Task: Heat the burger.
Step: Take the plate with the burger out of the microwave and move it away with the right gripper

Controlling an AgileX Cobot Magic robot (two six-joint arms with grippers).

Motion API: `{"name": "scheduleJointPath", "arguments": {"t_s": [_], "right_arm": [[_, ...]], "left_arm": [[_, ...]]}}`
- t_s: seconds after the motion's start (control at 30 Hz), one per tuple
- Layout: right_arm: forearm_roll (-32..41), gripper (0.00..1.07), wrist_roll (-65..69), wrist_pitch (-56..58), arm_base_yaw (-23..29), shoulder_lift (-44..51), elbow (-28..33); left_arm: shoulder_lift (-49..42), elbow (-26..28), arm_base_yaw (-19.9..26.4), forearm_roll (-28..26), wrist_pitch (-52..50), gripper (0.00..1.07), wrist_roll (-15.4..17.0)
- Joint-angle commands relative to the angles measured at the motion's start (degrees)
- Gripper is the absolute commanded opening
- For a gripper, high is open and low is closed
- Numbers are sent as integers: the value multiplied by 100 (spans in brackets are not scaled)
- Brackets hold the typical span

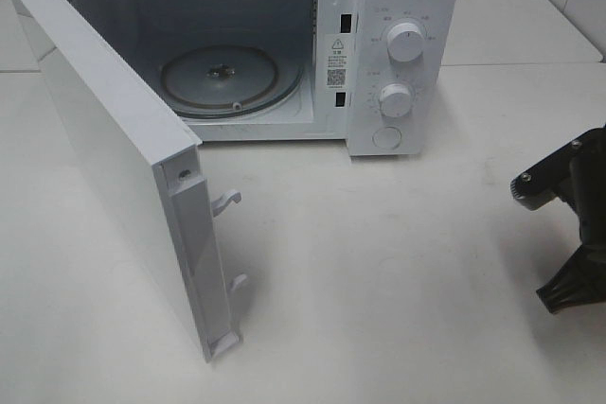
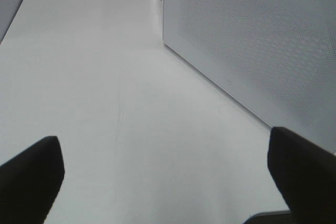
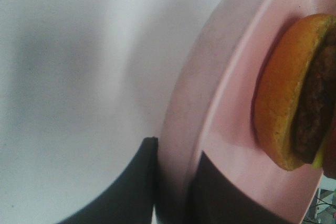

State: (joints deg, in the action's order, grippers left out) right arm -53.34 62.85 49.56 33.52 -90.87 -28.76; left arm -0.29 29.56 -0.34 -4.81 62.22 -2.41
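Right hand pinching the plate rim, burger riding on top, microwave open and waiting.

The right hand is closed on the rim of the pink plate, fingers either side of the edge, with the burger at the right of the wrist frame. Held only by its rim, the plate could tip and the burger slide off, or clip the microwave frame or door. The left hand hangs wide open over the bench, empty.
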Motion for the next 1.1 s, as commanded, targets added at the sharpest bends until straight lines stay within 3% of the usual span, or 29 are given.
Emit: {"name": "scheduleJointPath", "arguments": {"t_s": [0.03, 0.67, 0.83, 0.97, 1.1], "right_arm": [[-424, 8, 315, 138, 0, -315, -29], [-837, 16, 1369, 80, -17, -1816, -29], [-848, 27, 1358, 40, -17, -1833, -29], [-636, 43, 1083, 86, 6, -1753, -160], [-395, 47, 682, 115, 6, -1478, -304]], "left_arm": [[-29, 0, 11, -40, -74, 98, 29], [-29, 0, 11, -40, -74, 98, 29], [-29, 0, 11, -40, -74, 98, 29], [-29, 0, 11, -40, -74, 98, 29], [-29, 0, 11, -40, -74, 98, 29]]}}
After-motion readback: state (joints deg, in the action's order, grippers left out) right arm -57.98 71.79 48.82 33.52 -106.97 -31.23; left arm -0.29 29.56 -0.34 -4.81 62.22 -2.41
